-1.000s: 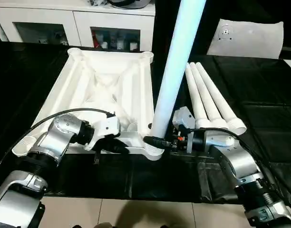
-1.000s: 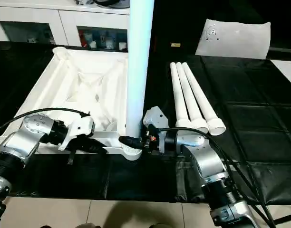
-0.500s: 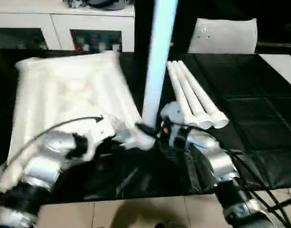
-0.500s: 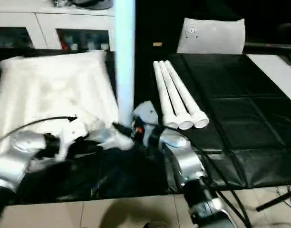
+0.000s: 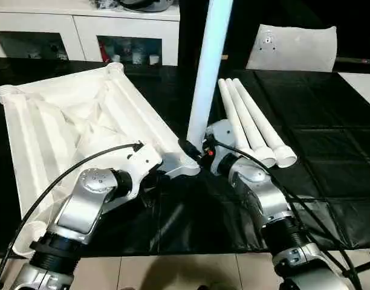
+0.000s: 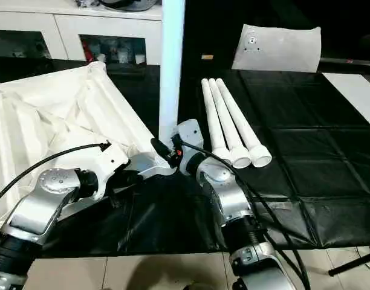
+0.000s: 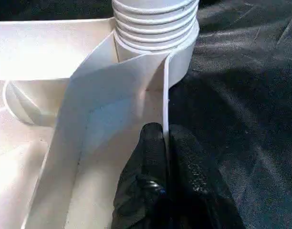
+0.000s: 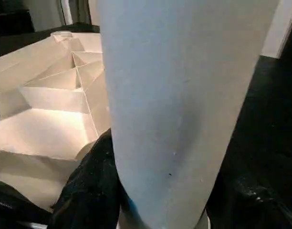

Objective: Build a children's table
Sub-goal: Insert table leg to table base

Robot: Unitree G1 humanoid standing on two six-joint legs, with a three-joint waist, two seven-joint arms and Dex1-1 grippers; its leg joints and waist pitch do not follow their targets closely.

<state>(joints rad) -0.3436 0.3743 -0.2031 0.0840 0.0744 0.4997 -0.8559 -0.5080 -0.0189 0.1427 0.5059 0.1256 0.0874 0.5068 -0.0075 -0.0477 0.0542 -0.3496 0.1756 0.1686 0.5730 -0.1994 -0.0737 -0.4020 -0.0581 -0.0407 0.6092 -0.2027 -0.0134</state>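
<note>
The white tabletop (image 5: 64, 121) lies underside up on the black table, turned at an angle. One white leg (image 5: 208, 66) stands upright in the tabletop's near right corner socket (image 5: 186, 167). My right gripper (image 5: 194, 150) is shut on the base of this leg, with black fingers (image 8: 93, 191) on either side of it. My left gripper (image 5: 156, 176) is shut on the tabletop's thin rim wall (image 7: 164, 109) just beside that socket. Three more legs (image 5: 251, 124) lie side by side to the right of the upright one.
A flat white bag (image 5: 292, 48) lies at the back right, and a white strip (image 5: 363, 81) at the right edge. White cabinets (image 5: 82, 30) stand behind the table. The table's front edge and the tiled floor (image 5: 173, 272) are close below my forearms.
The tabletop has swung about its near right corner, its far side going left, so it now lies diagonally. The camera has also shifted. Both grippers keep their holds.
</note>
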